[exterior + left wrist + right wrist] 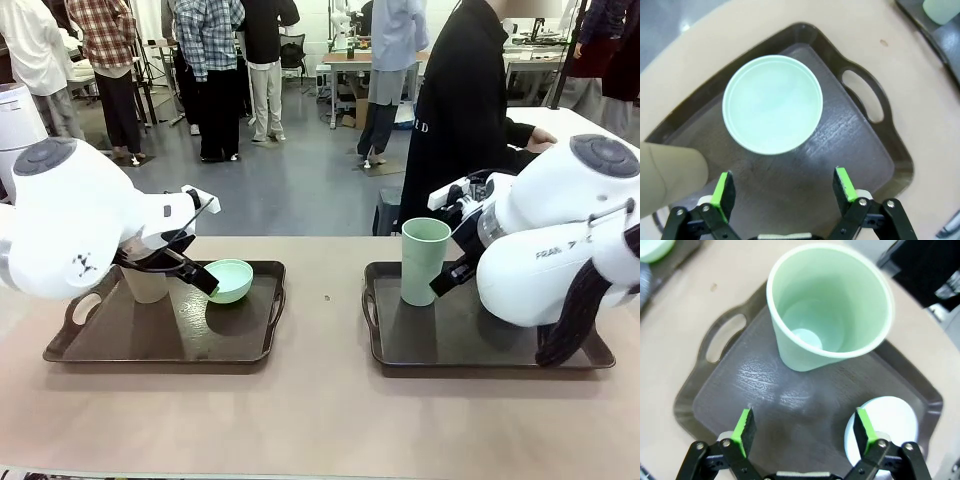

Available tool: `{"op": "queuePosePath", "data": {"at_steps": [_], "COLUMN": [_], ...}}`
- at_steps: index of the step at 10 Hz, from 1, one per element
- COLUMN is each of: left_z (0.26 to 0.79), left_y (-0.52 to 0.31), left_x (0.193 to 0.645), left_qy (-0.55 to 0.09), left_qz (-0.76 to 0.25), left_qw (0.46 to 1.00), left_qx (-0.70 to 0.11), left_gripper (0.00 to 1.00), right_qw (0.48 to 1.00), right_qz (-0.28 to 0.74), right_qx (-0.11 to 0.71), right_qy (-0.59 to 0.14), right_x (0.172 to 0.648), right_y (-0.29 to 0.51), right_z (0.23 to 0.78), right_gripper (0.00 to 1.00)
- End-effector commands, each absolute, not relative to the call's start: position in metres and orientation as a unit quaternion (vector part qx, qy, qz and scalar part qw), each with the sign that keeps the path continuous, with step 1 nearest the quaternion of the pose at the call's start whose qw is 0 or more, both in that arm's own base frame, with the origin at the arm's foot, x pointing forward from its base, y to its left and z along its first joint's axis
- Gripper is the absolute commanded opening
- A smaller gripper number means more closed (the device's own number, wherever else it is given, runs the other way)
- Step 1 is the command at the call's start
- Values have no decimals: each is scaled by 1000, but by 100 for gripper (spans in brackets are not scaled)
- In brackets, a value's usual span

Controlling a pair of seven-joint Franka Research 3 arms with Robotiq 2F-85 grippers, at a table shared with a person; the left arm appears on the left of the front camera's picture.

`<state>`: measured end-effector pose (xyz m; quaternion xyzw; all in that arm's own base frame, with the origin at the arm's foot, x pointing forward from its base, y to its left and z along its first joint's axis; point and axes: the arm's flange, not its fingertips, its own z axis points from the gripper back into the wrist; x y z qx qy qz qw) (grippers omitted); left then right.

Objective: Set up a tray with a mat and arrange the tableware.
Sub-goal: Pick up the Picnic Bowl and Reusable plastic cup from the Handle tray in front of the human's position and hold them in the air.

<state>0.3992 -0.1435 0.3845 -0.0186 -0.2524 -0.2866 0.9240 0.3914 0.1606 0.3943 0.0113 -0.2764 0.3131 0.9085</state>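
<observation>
Left end effector (784, 181), spread apart, has the mint green bowl (772, 111) at twelve o'clock; right end effector (804, 421), also apart, has the pale green cup (830, 305) at twelve o'clock.

Bright overhead light; soft shadows; sheen on tray (760, 377); wrist-view edges blurred, bent.

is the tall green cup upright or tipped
Upright. The green cup stands on its base on the tray, rim up; the right wrist view looks down into its mouth.

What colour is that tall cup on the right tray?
The tall cup is pale green, clearest in the right wrist view.
</observation>
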Motion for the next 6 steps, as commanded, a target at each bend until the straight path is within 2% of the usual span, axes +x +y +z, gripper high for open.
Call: {"op": "queuePosePath", "data": {"at_steps": [1,3,4,5,6], "left_z": [407,406,388,392,445], "left_y": [-93,-57,-48,-41,-89], "left_x": [311,262,243,240,347], "left_qy": [-195,-142,-109,-120,-129], "left_qz": [-297,-265,-247,-202,-266], "left_qw": [933,950,958,969,952], "left_qx": [-61,-80,-97,-72,-82], "left_gripper": [100,100,100,100,100], "right_qw": [917,937,959,970,943], "right_qz": [299,253,236,226,255], "right_qx": [16,5,23,40,16], "right_qy": [-263,-240,-156,-76,-213], "right_x": [303,246,226,221,340], "right_y": [107,54,31,31,83], "right_z": [441,432,387,351,489], "right_gripper": [100,100,100,100,100]}}
